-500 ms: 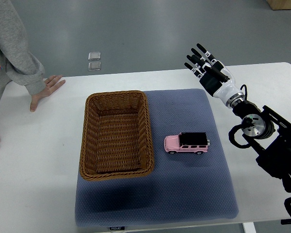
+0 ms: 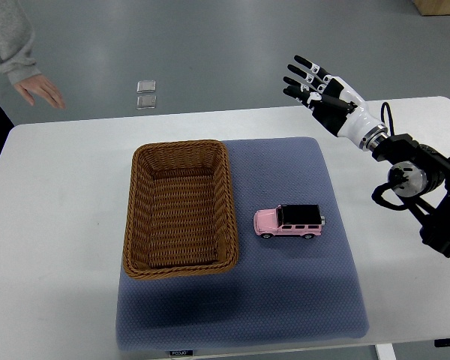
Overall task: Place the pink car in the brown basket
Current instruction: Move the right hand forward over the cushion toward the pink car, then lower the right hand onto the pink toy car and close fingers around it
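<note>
- White table (image 2: 60,225) carries a blue-grey mat (image 2: 285,300); grey floor lies beyond it, where a person's hand (image 2: 39,90) shows off the far corner.
- Brown basket (image 2: 181,208) sits on the mat and holds nothing visible.
- Pink car (image 2: 289,221) stands on the mat just right of the basket, not touching it, on its wheels.
- Right hand (image 2: 322,94) hangs well beyond the basket's far right corner, fingers (image 2: 300,71) spread, holding nothing.
- Nothing of the task looks done: reaching, grasping, carrying and dropping all remain.

A white table (image 2: 52,225) holds a blue mat (image 2: 300,300). The mat lies below and left of the right hand (image 2: 322,94).
</note>
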